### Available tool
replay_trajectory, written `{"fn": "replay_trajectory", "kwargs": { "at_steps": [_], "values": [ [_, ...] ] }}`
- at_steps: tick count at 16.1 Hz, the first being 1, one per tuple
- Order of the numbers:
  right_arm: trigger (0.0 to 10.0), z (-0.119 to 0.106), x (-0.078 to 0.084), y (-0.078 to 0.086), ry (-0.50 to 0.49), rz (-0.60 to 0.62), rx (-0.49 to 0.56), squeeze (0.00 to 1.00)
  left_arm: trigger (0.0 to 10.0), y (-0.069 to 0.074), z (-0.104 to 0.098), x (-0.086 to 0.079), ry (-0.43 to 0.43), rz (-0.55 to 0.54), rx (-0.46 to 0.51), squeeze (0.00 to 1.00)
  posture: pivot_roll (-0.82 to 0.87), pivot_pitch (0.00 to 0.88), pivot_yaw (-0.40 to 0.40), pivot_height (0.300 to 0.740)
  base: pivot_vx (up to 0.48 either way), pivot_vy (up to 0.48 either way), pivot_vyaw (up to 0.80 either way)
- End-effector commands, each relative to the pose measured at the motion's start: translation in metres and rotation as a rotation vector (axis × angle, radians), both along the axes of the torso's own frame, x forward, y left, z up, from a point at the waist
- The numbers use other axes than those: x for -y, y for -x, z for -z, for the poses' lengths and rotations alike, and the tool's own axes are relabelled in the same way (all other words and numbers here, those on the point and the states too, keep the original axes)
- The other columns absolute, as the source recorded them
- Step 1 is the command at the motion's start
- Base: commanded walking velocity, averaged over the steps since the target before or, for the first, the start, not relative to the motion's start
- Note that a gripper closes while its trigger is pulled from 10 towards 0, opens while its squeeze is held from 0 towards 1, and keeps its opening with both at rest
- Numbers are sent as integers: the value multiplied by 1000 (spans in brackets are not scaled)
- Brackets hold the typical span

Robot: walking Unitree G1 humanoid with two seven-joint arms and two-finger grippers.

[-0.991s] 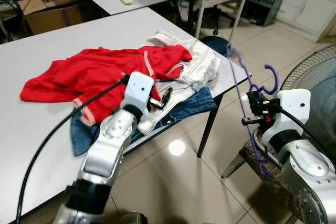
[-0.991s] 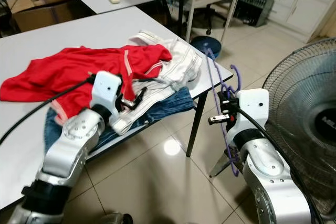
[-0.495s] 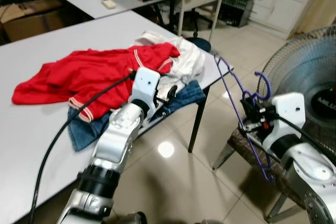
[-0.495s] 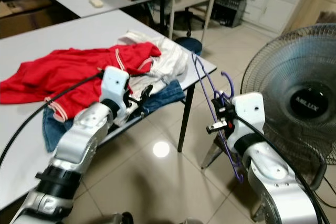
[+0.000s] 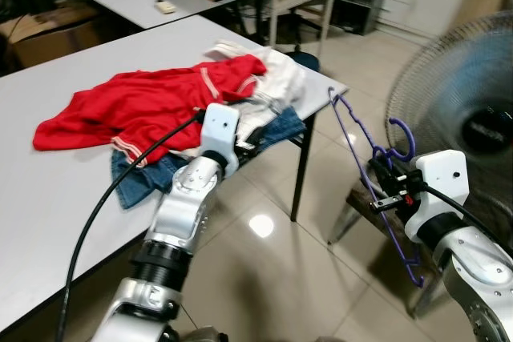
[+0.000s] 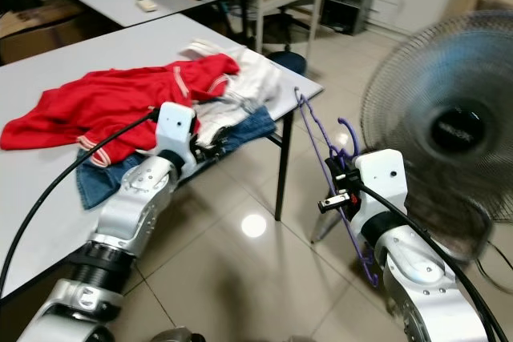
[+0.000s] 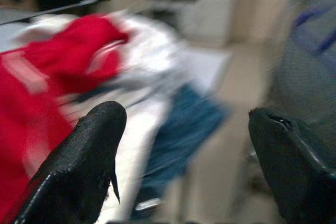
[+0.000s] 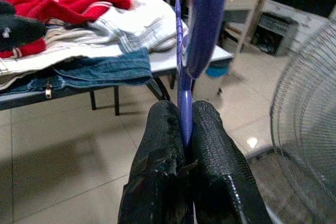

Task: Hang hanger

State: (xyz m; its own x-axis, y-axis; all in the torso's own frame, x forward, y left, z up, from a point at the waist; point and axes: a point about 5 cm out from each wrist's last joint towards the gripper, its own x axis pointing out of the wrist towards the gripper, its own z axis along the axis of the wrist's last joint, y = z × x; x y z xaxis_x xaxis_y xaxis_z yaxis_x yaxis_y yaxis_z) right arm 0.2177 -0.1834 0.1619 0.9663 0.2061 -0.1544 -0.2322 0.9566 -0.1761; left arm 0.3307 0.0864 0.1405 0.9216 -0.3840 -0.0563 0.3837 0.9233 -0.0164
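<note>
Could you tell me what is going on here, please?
The robot stands by a table with a hanger pinched in its right gripper, jaws shut on the purple frame, out over the floor near a fan. Its left gripper hangs open by the clothes heaped on the table.

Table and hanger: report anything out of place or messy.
The clothes are messy: a red garment, a white garment and blue jeans lie crumpled in a heap at the white table corner, jeans reaching the edge. The purple hanger, pinched in the right gripper, carries no garment.
</note>
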Motion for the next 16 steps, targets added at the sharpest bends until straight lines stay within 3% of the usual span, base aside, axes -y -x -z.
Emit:
{"fn": "replay_trajectory", "kwargs": {
  "at_steps": [1, 3, 7, 10, 16],
  "values": [
    [10000, -7, 2, 0, 33, 20, 50, 0, 10000, 4, -7, -6, 36, 4, 43, 0, -158, 22, 13, 740, 0, 0, 0],
    [10000, -7, 1, -2, 82, 19, 62, 0, 10000, 12, -7, -13, -17, -18, 68, 0, -153, 24, 7, 740, 0, -223, 256],
    [10000, -7, 9, -16, 86, 56, 73, 0, 10000, 23, -9, -19, 26, -93, 66, 0, -118, 37, -32, 740, 0, -480, 800],
    [10000, -7, 17, -20, 105, 78, 79, 0, 10000, 27, -10, -19, -4, -94, 72, 0, -108, 40, -39, 740, 0, -480, 800],
    [10000, -3, 27, -17, 95, 141, 74, 0, 10000, 26, -12, -17, -38, -72, 81, 0, -114, 39, -8, 740, 0, -101, 0]
  ]
}}
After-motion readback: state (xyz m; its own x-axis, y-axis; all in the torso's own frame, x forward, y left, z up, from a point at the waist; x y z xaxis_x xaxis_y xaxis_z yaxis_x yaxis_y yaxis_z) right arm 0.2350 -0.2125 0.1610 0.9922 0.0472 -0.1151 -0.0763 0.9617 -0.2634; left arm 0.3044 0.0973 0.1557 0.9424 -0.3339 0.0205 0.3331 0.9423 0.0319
